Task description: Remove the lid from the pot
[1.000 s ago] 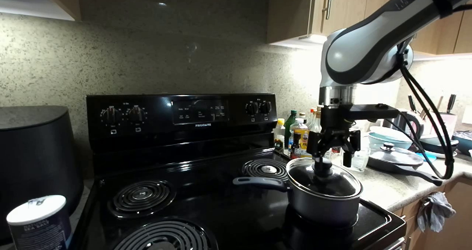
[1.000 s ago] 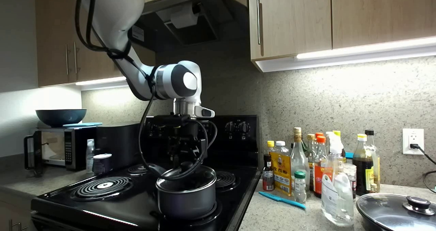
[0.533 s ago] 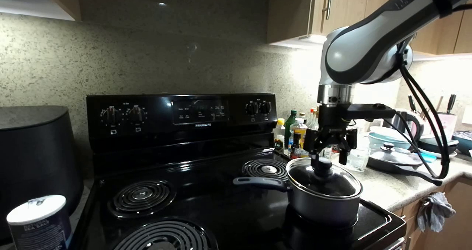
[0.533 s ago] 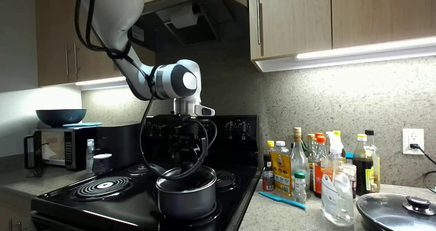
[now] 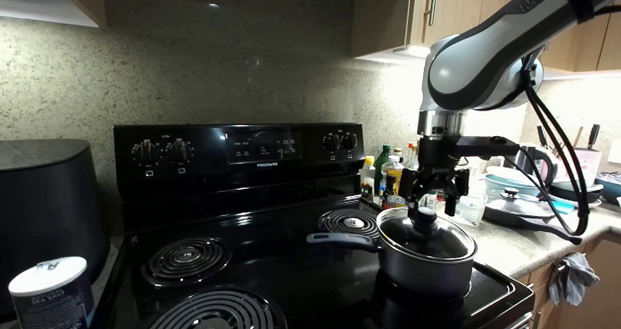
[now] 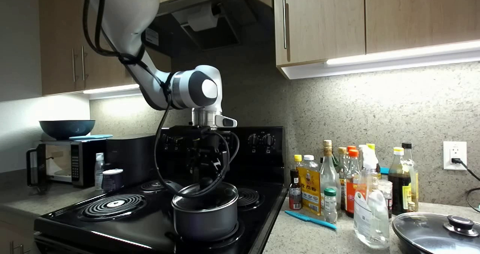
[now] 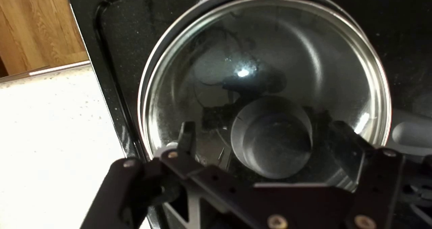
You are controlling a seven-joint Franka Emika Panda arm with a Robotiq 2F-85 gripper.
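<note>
The pot (image 5: 427, 275) stands on the stove's front burner, also seen in an exterior view (image 6: 206, 224). The round clear glass lid (image 5: 449, 239) with a metal rim sits on it and fills much of the wrist view (image 7: 270, 50). Its dark knob (image 7: 276, 141) stands up at the centre. My gripper (image 5: 431, 210) is open and empty, pointing down just over the lid. In the wrist view, the knob lies between the two spread fingers (image 7: 264, 127). One fingertip looks close beside the knob; I cannot tell whether it touches. The fingers are mostly dark and hidden by cables in an exterior view (image 6: 200, 171).
The pot's handle (image 5: 344, 240) sticks out over the stove top (image 5: 310, 275). Several bottles (image 5: 388, 173) stand on the counter beside the stove. A covered pan (image 5: 519, 205) and a blue knife (image 6: 310, 220) also lie there. A salt canister (image 5: 51, 295) stands at the other side.
My gripper has shifted slightly left and a little up in an exterior view over the last second, and more of the knob shows. The lid and pot have not moved.
</note>
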